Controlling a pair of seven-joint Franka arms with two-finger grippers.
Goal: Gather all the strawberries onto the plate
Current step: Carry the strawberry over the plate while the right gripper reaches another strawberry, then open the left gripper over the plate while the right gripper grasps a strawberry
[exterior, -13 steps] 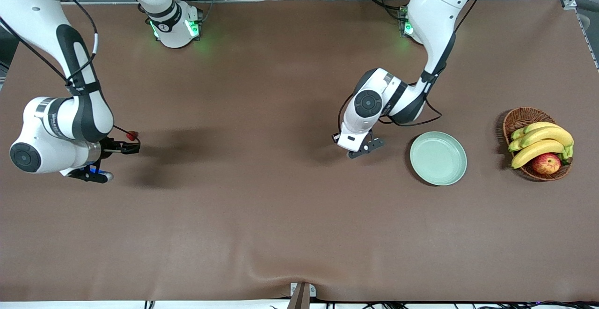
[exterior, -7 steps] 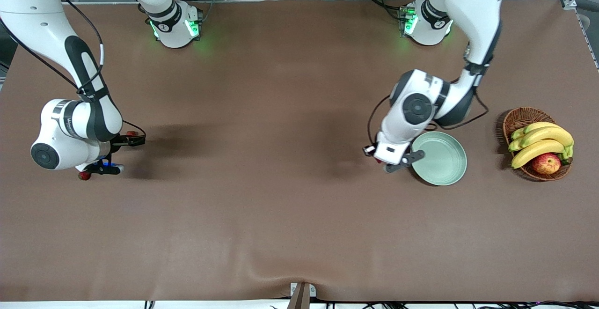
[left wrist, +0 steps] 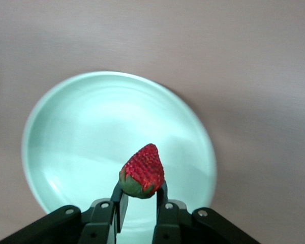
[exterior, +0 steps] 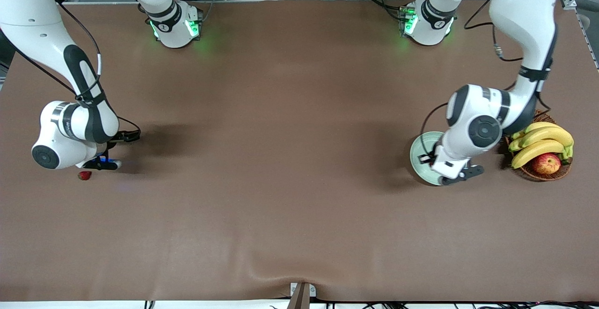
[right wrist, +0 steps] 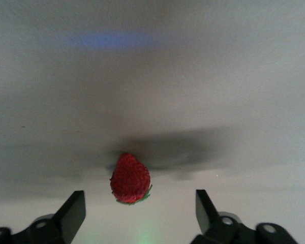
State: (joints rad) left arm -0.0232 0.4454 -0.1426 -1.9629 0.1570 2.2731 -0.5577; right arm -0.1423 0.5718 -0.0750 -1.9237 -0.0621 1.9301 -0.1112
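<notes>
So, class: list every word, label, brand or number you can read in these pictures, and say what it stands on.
None can be read.
Right arm's wrist link: dark lettering, too small to read.
Strawberries, plate, basket: no markings.

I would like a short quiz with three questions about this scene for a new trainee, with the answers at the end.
1. True or false: the left gripper is shut on a strawberry over the plate.
2. The right gripper is: A) shut on a banana, B) open, with a strawberry lying on the table between its fingers, C) resting in the basket.
3. Fill in: the basket holds bananas and one ____.

Key: 1 true; 2 B; 3 apple.
</notes>
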